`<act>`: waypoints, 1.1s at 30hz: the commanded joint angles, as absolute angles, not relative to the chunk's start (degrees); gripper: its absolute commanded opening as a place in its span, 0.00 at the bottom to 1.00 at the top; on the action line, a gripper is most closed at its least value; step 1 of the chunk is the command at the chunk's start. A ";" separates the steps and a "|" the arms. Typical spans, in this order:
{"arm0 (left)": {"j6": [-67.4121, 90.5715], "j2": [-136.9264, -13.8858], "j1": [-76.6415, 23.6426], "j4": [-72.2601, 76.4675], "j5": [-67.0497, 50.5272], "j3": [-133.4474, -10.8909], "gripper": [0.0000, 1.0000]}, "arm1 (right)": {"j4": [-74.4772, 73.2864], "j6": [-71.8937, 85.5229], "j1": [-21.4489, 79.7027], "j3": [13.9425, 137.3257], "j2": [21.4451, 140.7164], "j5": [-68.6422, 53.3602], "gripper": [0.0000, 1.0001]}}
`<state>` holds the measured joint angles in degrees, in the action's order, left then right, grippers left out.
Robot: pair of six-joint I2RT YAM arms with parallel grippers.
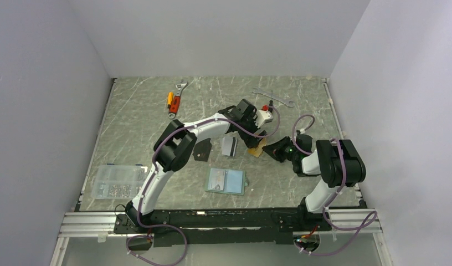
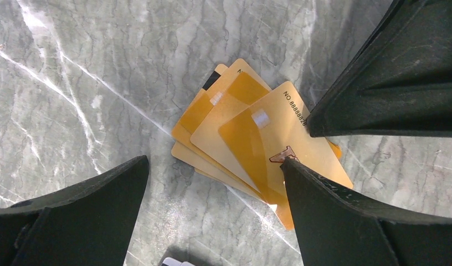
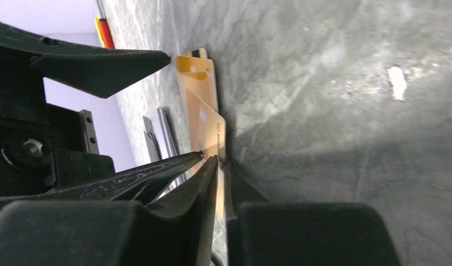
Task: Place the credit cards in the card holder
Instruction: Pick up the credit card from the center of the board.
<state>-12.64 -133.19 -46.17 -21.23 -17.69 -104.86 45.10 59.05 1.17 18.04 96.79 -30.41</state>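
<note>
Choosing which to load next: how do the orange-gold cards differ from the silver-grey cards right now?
The orange-gold cards are a fanned, overlapping pile; the silver-grey cards lie apart from it, further left in the top view. The left gripper and right gripper are both at the orange-gold cards, neither at the silver-grey cards. Both sets lie outside the card holder.

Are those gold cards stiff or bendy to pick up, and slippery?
Probably stiff: the gold cards lie flat, unbent. Likely slippery: glossy, fanned over one another. Thin and flush on the table, so edges seem hard to catch.
</note>
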 commanded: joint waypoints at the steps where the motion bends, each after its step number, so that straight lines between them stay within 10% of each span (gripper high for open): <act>1: -10.64 -132.91 -47.55 -26.78 -25.02 -103.48 0.97 | 39.27 57.13 1.23 16.17 98.69 -26.49 0.05; 33: 16.10 -119.88 -36.54 -14.81 -55.07 -89.14 0.99 | 38.12 57.80 1.36 14.17 72.92 -31.77 0.00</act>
